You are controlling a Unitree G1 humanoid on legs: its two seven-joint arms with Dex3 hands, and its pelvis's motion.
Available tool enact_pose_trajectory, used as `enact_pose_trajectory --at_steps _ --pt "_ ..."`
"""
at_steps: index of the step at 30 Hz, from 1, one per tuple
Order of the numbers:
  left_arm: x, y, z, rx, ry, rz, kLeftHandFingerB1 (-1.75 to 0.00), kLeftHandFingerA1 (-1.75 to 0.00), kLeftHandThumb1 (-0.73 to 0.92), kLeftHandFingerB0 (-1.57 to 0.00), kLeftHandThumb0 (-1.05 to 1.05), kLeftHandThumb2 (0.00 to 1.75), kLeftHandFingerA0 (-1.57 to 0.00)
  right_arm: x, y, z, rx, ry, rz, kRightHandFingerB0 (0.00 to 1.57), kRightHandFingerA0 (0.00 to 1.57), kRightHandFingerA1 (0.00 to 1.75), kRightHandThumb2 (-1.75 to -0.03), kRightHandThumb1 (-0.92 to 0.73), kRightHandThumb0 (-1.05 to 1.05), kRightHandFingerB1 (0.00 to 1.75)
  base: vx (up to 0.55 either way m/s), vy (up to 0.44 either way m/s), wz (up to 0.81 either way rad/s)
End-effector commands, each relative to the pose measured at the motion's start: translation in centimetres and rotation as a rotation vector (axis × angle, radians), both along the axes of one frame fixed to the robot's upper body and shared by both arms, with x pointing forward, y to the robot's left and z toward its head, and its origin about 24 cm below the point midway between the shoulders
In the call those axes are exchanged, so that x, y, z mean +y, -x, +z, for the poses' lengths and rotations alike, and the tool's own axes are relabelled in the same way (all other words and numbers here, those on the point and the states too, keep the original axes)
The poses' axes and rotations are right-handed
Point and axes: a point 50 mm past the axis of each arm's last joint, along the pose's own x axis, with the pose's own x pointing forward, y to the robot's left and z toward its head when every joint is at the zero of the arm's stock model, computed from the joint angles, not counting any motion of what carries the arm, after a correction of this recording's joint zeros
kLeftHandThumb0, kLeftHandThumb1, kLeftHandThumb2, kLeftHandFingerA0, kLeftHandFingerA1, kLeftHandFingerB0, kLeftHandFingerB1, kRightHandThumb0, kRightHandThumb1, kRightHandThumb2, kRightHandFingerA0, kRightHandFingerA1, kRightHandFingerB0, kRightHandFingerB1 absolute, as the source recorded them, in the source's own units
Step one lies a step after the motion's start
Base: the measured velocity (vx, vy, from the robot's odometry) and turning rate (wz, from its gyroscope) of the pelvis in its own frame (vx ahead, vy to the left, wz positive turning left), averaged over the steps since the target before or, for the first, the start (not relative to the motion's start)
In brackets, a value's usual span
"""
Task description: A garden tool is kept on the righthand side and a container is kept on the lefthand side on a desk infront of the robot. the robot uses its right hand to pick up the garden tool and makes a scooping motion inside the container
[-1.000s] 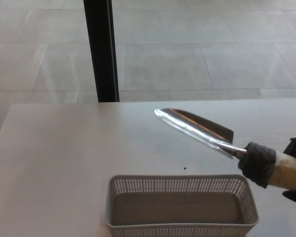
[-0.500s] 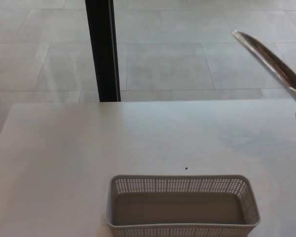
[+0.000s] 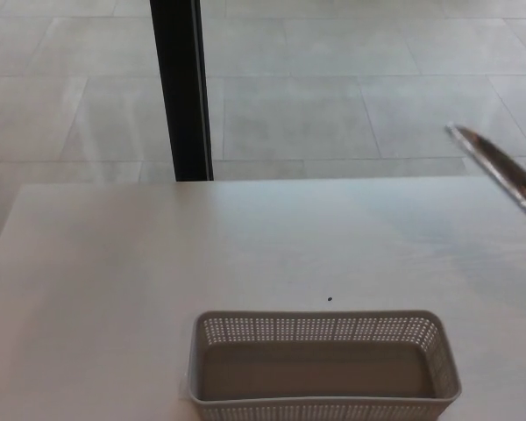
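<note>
A shiny metal trowel blade [image 3: 500, 169] pokes in from the right edge of the head view, tilted up to the left, above the desk's far right corner. Its handle and whatever holds it lie outside the picture. A grey perforated basket [image 3: 324, 367] stands empty at the desk's near edge, a little right of centre. The trowel is well to the right of the basket and apart from it. Neither hand shows.
The pale desk [image 3: 158, 263] stretches left and back from the basket. A black vertical post [image 3: 182, 88] rises behind the desk's far edge, with tiled floor [image 3: 333, 88] beyond. A tiny dark speck [image 3: 330, 298] lies on the desk just behind the basket.
The trowel swung from over the desk's middle up and to the right, then dropped lower at the right edge. The right hand has left the picture. The basket has not moved.
</note>
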Motion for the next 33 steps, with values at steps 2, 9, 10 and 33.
enact_pose_trajectory --at_steps 2,9,10,33 --pt "0.2 0.0 0.2 -0.013 -0.006 0.016 -0.43 -0.55 0.66 -0.5 -0.51 0.59 -0.55 0.2 0.4 -2.4 0.08 0.312 0.059 0.75 0.81 1.71 -0.68 -0.68 -0.27 1.1 0.0 0.0 0.0" --pt "0.2 -0.2 0.2 0.005 -0.028 -0.035 -0.43 -0.54 0.68 -0.48 -0.55 0.6 -0.5 2.0 -0.1 -5.2 0.204 0.521 0.118 0.7 0.86 1.51 -0.59 -0.66 -0.28 0.64 0.0 0.0 0.0" --pt "0.2 -0.2 0.2 0.007 -0.03 -0.035 -0.43 -0.54 0.68 -0.48 -0.55 0.6 -0.5 2.1 -0.1 -5.3 0.203 0.526 0.122 0.7 0.86 1.51 -0.59 -0.66 -0.28 0.64 0.0 0.0 0.0" --pt "0.1 -0.1 0.1 0.0 -0.025 -0.02 -0.42 -0.53 0.66 -0.49 -0.54 0.6 -0.55 2.7 -0.1 -5.6 0.459 0.253 0.119 0.0 0.0 0.0 -0.62 -0.71 -0.99 0.0 0.0 0.0 0.0"
